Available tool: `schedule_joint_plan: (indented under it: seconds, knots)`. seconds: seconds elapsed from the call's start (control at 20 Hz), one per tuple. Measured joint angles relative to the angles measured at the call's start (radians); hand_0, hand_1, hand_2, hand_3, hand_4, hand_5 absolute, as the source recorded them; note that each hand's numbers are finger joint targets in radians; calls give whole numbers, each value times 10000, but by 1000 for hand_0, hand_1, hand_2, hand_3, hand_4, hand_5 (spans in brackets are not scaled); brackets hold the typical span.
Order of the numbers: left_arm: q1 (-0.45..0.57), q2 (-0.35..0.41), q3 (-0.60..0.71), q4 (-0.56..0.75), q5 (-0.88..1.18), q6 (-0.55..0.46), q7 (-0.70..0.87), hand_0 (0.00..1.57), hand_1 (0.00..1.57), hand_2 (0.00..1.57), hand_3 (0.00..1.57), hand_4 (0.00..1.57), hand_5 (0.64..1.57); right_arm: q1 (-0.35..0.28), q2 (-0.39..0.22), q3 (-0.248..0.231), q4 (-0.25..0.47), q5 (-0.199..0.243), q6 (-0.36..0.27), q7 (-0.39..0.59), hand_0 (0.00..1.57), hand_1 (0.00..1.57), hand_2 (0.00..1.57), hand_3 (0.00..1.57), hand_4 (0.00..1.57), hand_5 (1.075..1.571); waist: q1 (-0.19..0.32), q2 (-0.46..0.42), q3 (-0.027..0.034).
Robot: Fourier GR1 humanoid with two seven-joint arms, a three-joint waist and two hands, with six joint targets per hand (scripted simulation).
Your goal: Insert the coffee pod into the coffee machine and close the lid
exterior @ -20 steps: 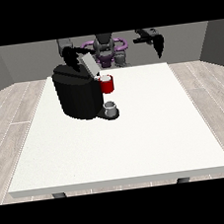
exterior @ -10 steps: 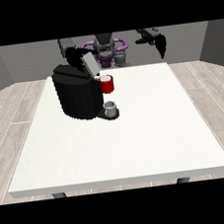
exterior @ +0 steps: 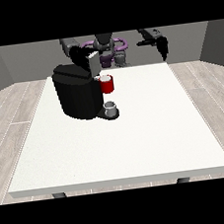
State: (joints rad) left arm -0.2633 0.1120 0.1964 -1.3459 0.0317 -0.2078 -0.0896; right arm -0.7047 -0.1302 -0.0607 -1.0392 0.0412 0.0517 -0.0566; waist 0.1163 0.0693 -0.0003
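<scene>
The black coffee machine (exterior: 77,96) stands on the left half of the white table (exterior: 137,140). A red round part (exterior: 107,84) sticks out at its upper front. Below that a small grey cup (exterior: 111,107) sits on the machine's base. A grey lid flap (exterior: 94,63) stands tilted up at the machine's top. The hand at the view's left (exterior: 80,53) is right behind and above this flap, at the machine's top. The hand at the view's right (exterior: 162,45) hangs in the air above the table's far right edge, fingers pointing down, holding nothing. No separate coffee pod shows.
The robot's torso (exterior: 108,47) is behind the table's far edge. The table's front edge (exterior: 122,181) runs along the bottom of the scene. A wooden floor (exterior: 14,111) surrounds the table.
The hand at the view's left has shifted slightly to the right over the machine's top, by the lid flap. The other hand has shifted slightly to the right and down.
</scene>
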Motion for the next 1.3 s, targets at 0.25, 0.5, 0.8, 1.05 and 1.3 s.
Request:
schedule_joint_plan:
  seconds: [0.25,0.5,0.8,1.05,1.3]
  knots:
    - [-70,22,-47,187,-41,103,-118,0,0,0,0,121,1571,-458,243,407,101,492,-163,98,0,0,0,0,125,1571,104,61,-1]
    - [-161,169,-51,102,160,-33,32,0,0,0,0,0,1571,-726,242,519,436,902,-229,-202,0,0,0,0,142,1571,235,161,1]
    - [-76,117,-214,193,46,11,-504,0,0,0,0,202,1571,-1082,552,545,430,976,-279,-156,0,0,0,0,67,1571,192,23,0]
    - [291,-126,-369,111,-30,192,-743,0,0,0,0,245,1571,-360,1034,906,75,690,66,-669,0,0,0,0,275,1571,-62,-521,2]
    - [635,-275,-316,392,-17,367,-841,0,0,0,0,192,1571,1296,1223,1666,-672,-373,50,-1128,0,0,0,0,157,1571,-629,-1249,2]
